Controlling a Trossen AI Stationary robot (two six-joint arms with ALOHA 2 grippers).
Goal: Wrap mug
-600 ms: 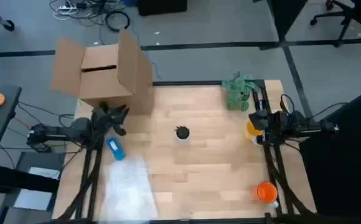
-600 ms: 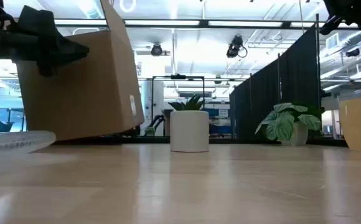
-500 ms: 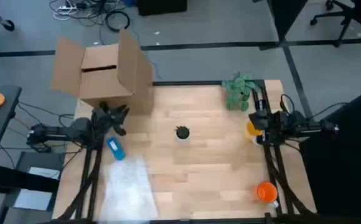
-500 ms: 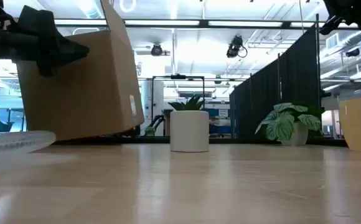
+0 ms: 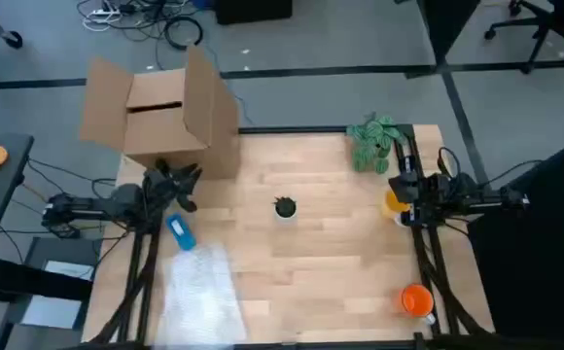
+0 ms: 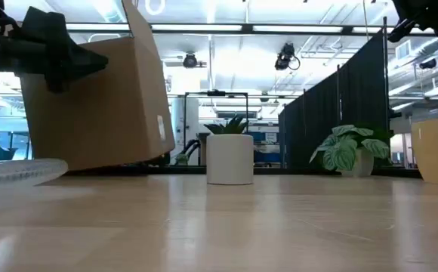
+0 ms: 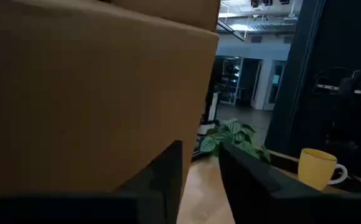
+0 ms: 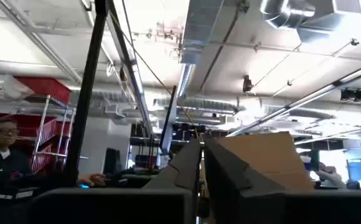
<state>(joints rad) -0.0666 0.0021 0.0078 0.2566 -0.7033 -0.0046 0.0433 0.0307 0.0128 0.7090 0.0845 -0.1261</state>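
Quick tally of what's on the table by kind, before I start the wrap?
Mugs: 2, orange and yellow
Cardboard box: 1
Plants: 2
Bubble wrap sheet: 1
Blue item: 1
Total: 7

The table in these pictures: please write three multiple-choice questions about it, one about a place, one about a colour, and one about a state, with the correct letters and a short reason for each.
1. Where does the white pot with the small plant stand?
A. near the middle of the table
B. inside the cardboard box
C. on the floor

2. What colour is the mug by the right gripper?
A. blue
B. yellow
C. black

3. How is the cardboard box?
A. taped shut
B. crushed flat
C. open, flaps up

Answers:
1 A, the high view shows it standing alone mid-table.
2 B, the left wrist view shows it plainly yellow.
3 C, the high view shows its flaps raised.
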